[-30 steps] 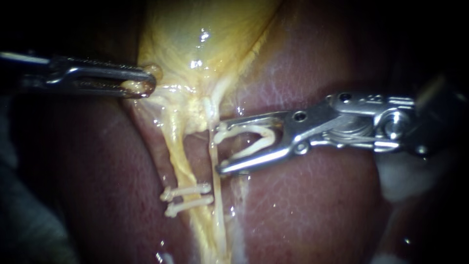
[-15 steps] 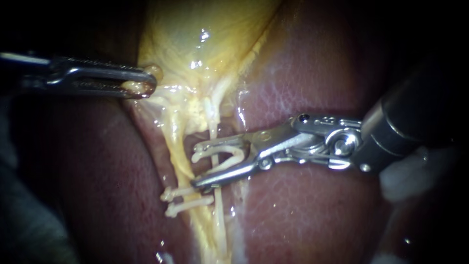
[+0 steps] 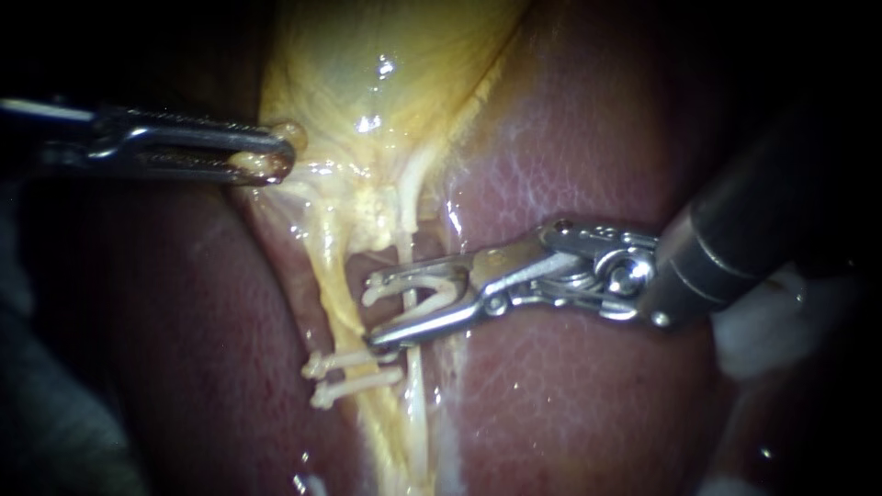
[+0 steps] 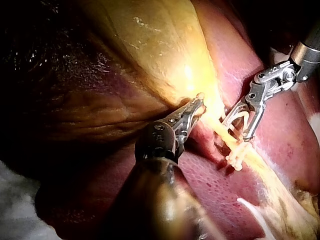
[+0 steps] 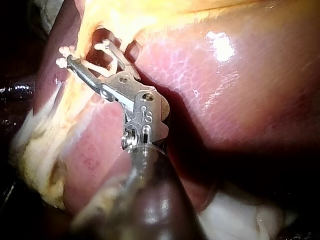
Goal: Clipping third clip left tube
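Jaws of right instrument (image 3: 372, 310) hold an open clip (image 3: 448, 292) astride a tube (image 3: 405, 234); left instrument (image 3: 283, 162) grips gallbladder (image 3: 367, 73).

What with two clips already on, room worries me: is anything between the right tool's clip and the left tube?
Yes: the thinner tube lies inside the right tool's open clip, with the left tube just beyond its tips.

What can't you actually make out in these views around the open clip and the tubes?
Endoscope view: the lower jaw of the right instrument covers the tip of the open clip's lower leg.
Left wrist view: the placed clips merge into one small pale lump; uncountable there.
Right wrist view: the instrument's blurred shaft hides the tissue under it.
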Available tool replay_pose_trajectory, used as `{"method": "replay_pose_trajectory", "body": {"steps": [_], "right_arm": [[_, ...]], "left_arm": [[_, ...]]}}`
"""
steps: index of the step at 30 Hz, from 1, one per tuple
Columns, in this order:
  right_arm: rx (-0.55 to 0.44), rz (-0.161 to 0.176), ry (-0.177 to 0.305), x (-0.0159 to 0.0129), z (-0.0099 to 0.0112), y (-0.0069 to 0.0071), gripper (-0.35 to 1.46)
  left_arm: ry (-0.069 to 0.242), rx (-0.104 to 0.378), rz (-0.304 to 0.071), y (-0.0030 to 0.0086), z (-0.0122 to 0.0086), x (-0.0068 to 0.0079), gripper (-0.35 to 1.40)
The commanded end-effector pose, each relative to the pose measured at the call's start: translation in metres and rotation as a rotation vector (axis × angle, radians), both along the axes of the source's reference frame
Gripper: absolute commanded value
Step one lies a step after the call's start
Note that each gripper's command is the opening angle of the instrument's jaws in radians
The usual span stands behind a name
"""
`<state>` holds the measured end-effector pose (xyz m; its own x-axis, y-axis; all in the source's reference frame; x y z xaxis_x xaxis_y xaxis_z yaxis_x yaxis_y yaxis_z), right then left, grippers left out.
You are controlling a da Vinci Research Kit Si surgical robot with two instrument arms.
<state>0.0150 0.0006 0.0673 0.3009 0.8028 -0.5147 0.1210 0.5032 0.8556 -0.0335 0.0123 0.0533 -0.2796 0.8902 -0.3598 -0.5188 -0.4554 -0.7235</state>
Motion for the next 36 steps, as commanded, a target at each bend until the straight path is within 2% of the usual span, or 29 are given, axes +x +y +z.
{"method": "replay_pose_trajectory", "body": {"steps": [1,9,16,25,30,36], "right_arm": [[-0.002,0.001,-0.002,0.0003,0.0,0.0,0.49],[0.018,0.021,0.015,0.0024,0.0,-0.0004,0.49],[0.045,0.025,0.057,0.0038,-0.0006,-0.001,0.49],[0.061,0.045,0.089,0.0044,-0.0011,-0.0009,0.49],[0.081,0.06,0.118,0.0045,-0.0026,-0.0006,0.49],[0.106,0.038,0.155,0.0047,-0.0057,0.0004,0.45]], "left_arm": [[0.0,0.0,0.0,0.0,0.0,0.0,-0.35],[0.0,0.0,0.0,0.0,0.0,-0.0001,-0.35],[0.001,0.0,-0.001,0.0,0.0001,-0.0002,-0.35],[0.001,0.0,-0.001,0.0,0.0001,-0.0002,-0.35],[0.001,0.0,-0.001,0.0,0.0001,-0.0002,-0.35],[0.001,0.0,-0.001,0.0,0.0001,-0.0002,-0.35]]}}
